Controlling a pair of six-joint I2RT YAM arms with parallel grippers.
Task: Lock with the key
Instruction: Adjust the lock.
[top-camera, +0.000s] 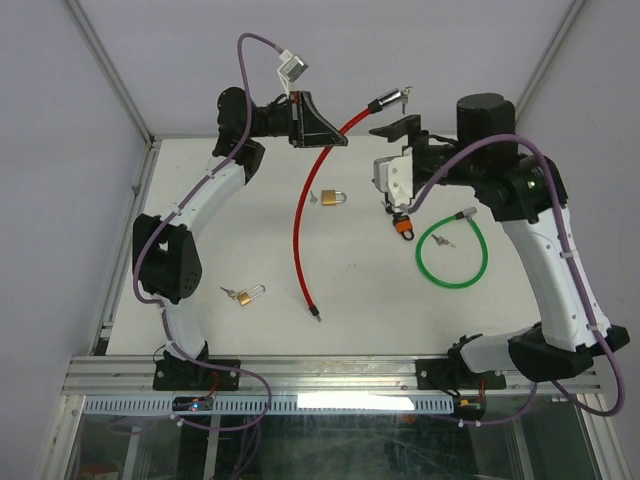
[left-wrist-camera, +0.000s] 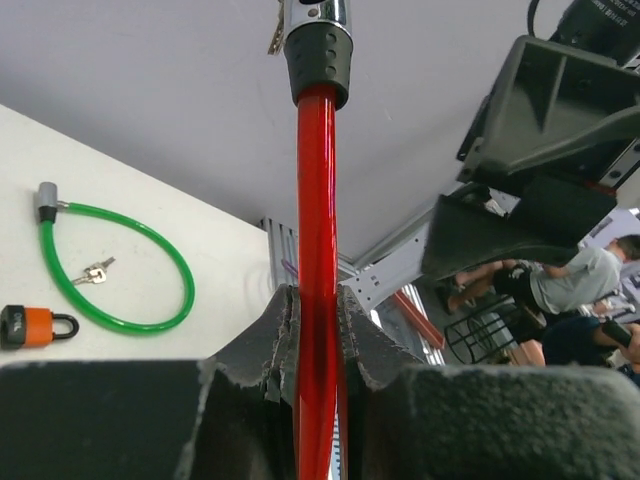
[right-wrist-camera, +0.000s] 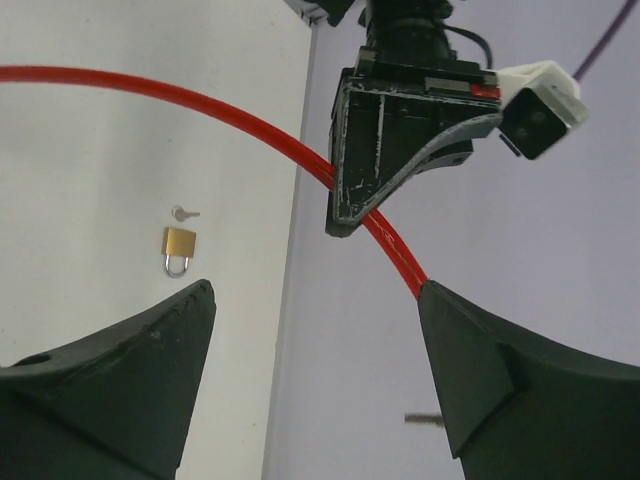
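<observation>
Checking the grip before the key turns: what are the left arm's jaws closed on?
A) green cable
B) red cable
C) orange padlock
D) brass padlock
B: the left gripper has its jaws pinched on the red cable, while the green cable and orange padlock lie on the table.

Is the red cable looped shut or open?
Open: the red cable has one tip lying on the table, far from its raised lock head.

White table (top-camera: 370, 300): centre brass padlock (top-camera: 332, 197); left brass padlock (top-camera: 249, 294), near-left; orange padlock (top-camera: 403, 228) and green cable lock (top-camera: 452, 252), right side; tip of red cable lock (top-camera: 299, 240), near edge.
</observation>
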